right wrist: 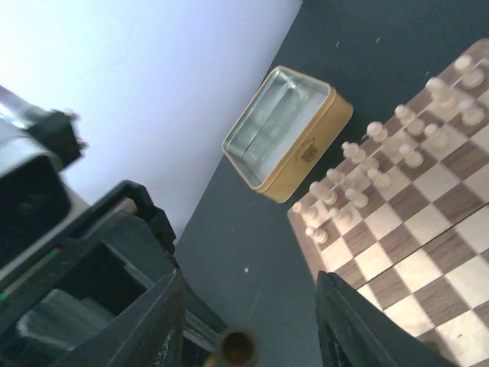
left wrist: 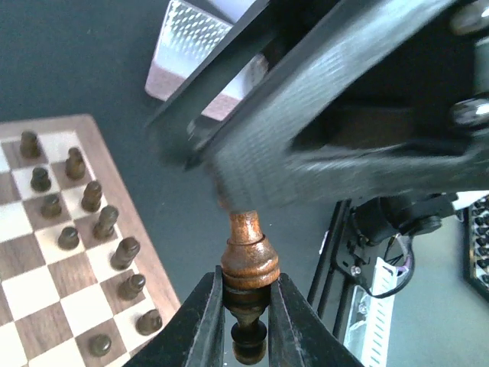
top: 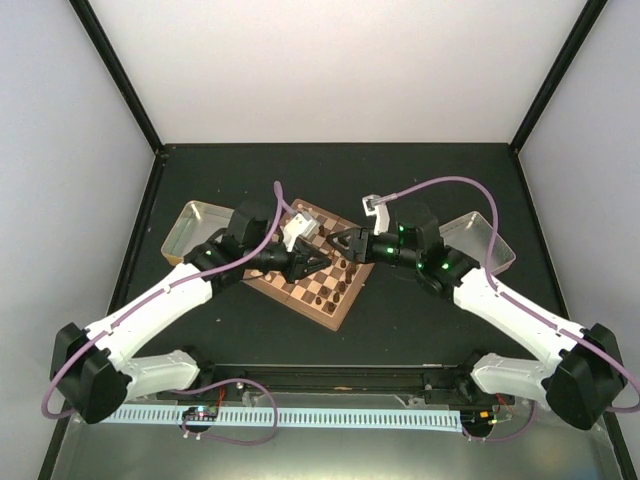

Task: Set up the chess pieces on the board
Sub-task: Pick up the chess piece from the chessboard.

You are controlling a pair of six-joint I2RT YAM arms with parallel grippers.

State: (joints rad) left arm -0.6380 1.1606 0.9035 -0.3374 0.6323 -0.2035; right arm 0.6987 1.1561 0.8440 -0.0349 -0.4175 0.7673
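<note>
One glossy brown chessman [left wrist: 249,264] stands clamped between the left fingers [left wrist: 195,321].

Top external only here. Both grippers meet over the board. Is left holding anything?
Observer: Yes. The left gripper is shut on a dark brown chess piece, pinched low on its stem.
Operator: Right gripping it too?
Observer: No. In the right wrist view, the right gripper has its jaws apart, with a gap on either side of the piece's end.
Operator: Cream side set?
Observer: The cream pieces stand in two rows along one edge of the board. Part of those rows is out of frame, so I can't say it's complete.
</note>
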